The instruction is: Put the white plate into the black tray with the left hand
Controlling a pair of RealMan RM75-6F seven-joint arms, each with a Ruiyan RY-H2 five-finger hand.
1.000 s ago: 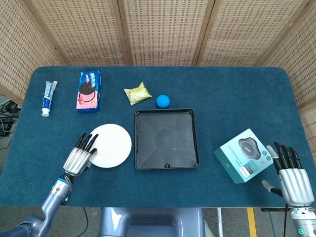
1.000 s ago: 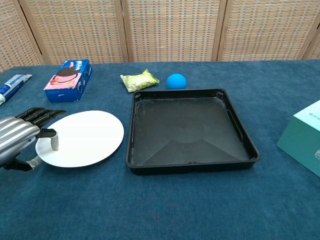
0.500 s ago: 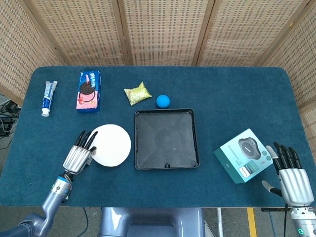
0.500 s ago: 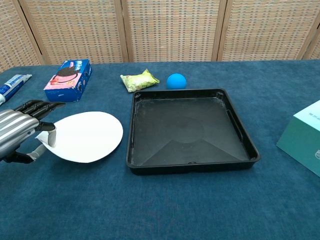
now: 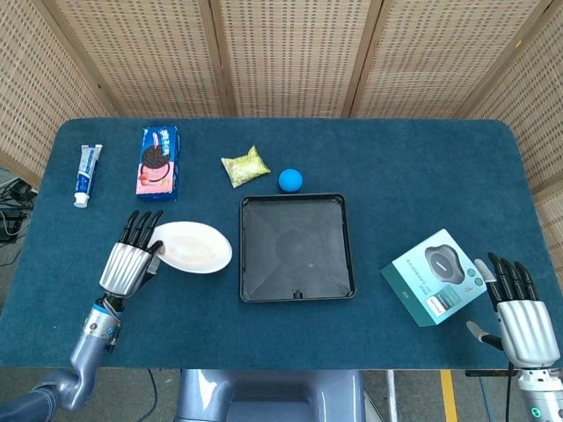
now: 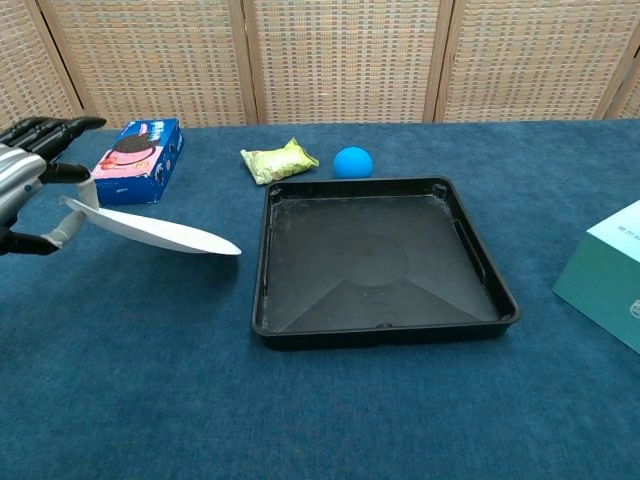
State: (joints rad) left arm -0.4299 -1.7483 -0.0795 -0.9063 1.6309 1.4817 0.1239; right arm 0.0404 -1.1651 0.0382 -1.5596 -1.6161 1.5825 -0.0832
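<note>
A counter (image 5: 422,158) covered in dark blue cloth is filling the scene, with woven cane screens in wooden frames (image 5: 290,53) standing along its far edge and bare floor showing past its left and right edges. Near the far left corner a toothpaste tube (image 5: 86,174) is lying beside a blue and pink biscuit box (image 5: 158,163). Toward the near left, the left hand (image 5: 130,258) is pinching the left rim of the white plate (image 5: 192,247) between thumb and fingers; the chest view is showing the plate raised clear of the cloth and tilting down toward the right, just left of the black tray (image 5: 297,249) and not touching it. The tray is sitting flat at the middle of the counter, with a yellow-green snack packet (image 5: 244,166) and a blue ball (image 5: 290,180) lying just beyond its far edge. Toward the near right a teal box (image 5: 434,277) is resting at an angle, and at the near right corner the right hand (image 5: 517,312) is holding nothing, its fingers stretched out straight and slightly apart.
</note>
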